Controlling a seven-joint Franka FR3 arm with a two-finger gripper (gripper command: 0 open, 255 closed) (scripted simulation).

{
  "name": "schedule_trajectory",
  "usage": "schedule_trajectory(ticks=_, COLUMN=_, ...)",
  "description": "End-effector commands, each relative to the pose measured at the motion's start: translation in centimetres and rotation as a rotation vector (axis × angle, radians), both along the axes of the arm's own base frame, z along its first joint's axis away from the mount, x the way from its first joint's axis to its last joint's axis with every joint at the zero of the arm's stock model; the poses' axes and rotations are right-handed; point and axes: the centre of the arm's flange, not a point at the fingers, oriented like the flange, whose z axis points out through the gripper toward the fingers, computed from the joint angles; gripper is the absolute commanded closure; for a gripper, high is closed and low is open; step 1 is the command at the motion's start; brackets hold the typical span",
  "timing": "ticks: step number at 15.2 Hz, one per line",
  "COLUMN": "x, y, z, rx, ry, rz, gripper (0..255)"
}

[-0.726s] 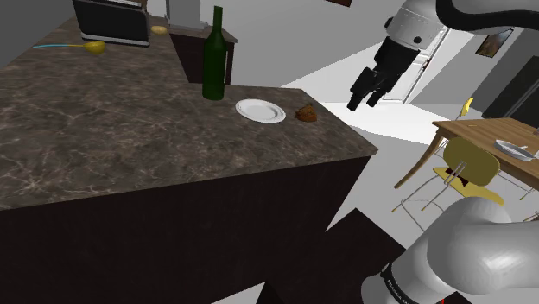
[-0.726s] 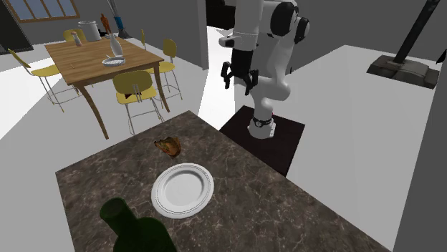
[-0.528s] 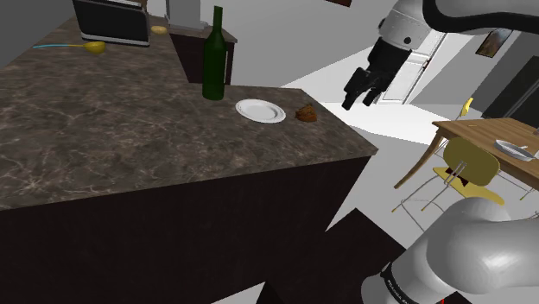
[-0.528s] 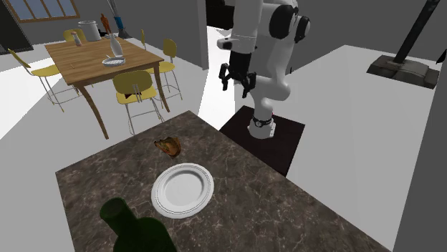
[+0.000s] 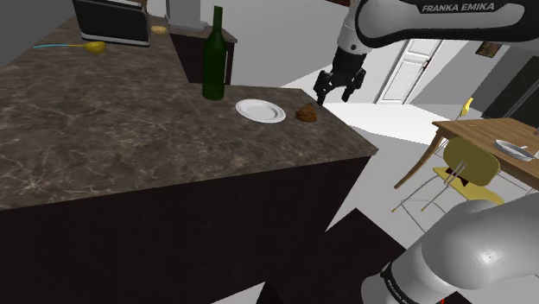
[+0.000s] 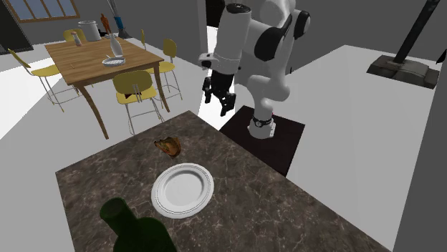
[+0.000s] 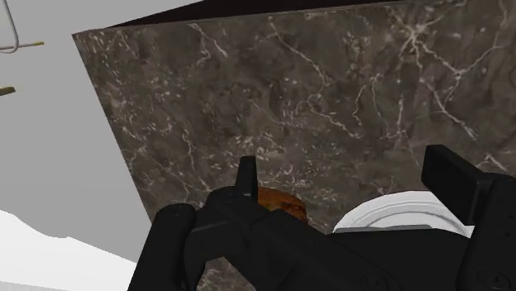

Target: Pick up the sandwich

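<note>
Dark, white-veined marble counter (image 5: 129,129) (image 6: 286,207) (image 7: 331,83) is the biggest thing here, with a squared corner towards the robot's stand. White Franka arm (image 5: 406,17) (image 6: 251,43) reaches over from beyond that corner, wrist pointing down.

Wooden dining table (image 6: 93,61) (image 5: 492,138) stands well apart on the floor, yellow chairs (image 6: 136,89) (image 5: 466,164) round it.

Tall dark-green glass bottle (image 5: 212,60) (image 6: 136,229) stands upright on the counter, further from the corner than the plate.

All-black two-finger gripper (image 5: 326,99) (image 6: 219,109) (image 7: 347,178) hangs in the air above the counter's corner edge. Fingers stand wide apart in the wrist view, nothing between them, nothing touched.

Round white plate (image 5: 260,110) (image 6: 183,189) (image 7: 397,211) lies flat between bottle and corner. It carries nothing.

Small brown sandwich (image 5: 307,112) (image 6: 169,147) (image 7: 281,202), a lumpy toasted piece, lies on the bare marble just beside the plate, apart from it, close to the counter's edge. In the shoulder view the gripper is just above and to the right of it. In the wrist view it is partly hidden behind the gripper's body, near one finger's base.
</note>
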Motion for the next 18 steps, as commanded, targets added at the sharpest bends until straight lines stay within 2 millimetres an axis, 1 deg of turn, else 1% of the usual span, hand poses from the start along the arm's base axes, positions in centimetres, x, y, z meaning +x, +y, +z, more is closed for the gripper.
schedule_trajectory(ticks=1, x=2.5, y=-0.4, z=-1.0, rx=-0.032, ry=0.006, rz=-0.053, gripper=0)
schedule_trajectory(ticks=7, x=9.7, y=-3.2, z=-3.7, rx=-0.128, ry=0.026, rz=-0.206, gripper=0)
schedule_trajectory(ticks=10, x=13.0, y=-5.2, z=-5.0, rx=-0.176, ry=0.036, rz=-0.283, gripper=0)
schedule_trajectory(ticks=14, x=17.2, y=-8.2, z=-6.6, rx=-0.240, ry=0.049, rz=-0.385, gripper=0)
schedule_trajectory(ticks=15, x=17.7, y=-8.6, z=-6.8, rx=-0.247, ry=0.051, rz=-0.396, gripper=0)
schedule_trajectory(ticks=18, x=17.7, y=-8.6, z=-8.4, rx=-0.247, ry=0.051, rz=-0.396, gripper=0)
